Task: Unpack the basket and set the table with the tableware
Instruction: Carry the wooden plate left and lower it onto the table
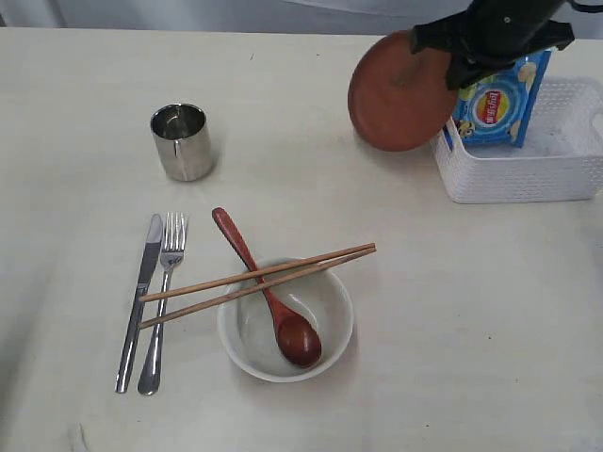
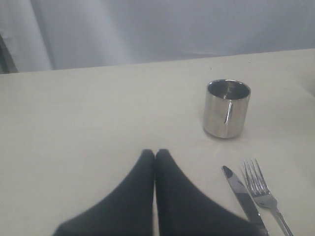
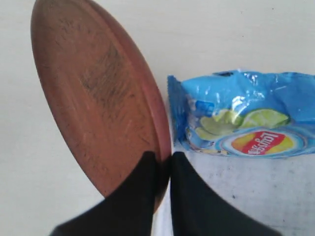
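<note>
My right gripper (image 3: 165, 158) is shut on the rim of the round brown plate (image 1: 400, 92) (image 3: 98, 93), holding it tilted in the air beside the white basket (image 1: 528, 174). On the table (image 1: 452, 320) stand the steel cup (image 1: 182, 141) (image 2: 226, 108), the steel knife (image 1: 139, 299) (image 2: 243, 199) and the fork (image 1: 163, 299) (image 2: 263, 194). A white bowl (image 1: 250, 330) holds the reddish-brown spoon (image 1: 268, 292), with the wooden chopsticks (image 1: 256, 282) lying across its rim. My left gripper (image 2: 155, 153) is shut and empty, hovering over bare tabletop near the cup.
A blue snack packet (image 1: 499, 99) (image 3: 241, 118) leans inside the basket, close behind the held plate. The right arm (image 1: 495, 33) hangs over the basket's left end. A pale curtain (image 2: 157, 29) backs the table's far edge.
</note>
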`<action>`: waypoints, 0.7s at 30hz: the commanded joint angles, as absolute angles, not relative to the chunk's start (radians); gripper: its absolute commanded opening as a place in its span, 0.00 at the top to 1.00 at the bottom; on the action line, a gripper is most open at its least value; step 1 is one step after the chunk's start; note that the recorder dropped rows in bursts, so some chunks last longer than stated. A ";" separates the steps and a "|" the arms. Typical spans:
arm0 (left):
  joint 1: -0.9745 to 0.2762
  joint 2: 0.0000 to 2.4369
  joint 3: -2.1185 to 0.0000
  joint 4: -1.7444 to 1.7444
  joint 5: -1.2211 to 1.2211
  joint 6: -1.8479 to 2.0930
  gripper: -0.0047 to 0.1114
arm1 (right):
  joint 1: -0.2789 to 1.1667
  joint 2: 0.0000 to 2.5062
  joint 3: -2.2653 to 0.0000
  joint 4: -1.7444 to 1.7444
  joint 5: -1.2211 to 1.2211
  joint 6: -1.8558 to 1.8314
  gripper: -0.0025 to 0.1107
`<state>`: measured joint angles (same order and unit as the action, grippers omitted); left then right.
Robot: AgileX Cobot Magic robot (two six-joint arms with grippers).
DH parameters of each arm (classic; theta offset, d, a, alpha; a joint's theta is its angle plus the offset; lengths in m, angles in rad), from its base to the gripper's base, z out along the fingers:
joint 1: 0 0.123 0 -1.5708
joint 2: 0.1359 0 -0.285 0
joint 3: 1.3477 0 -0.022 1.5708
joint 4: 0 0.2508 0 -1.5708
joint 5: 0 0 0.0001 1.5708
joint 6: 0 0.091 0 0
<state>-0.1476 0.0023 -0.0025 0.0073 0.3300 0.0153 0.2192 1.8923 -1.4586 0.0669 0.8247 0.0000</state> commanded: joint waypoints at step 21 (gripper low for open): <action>-0.153 0.000 0.000 0.007 0.321 0.011 0.96 | 0.320 2.040 -1.463 0.399 0.779 -0.063 0.98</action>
<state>-0.1476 0.0023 -0.0025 0.0073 0.3300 0.0153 0.3224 2.0407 -1.4586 0.4816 0.7796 -0.1270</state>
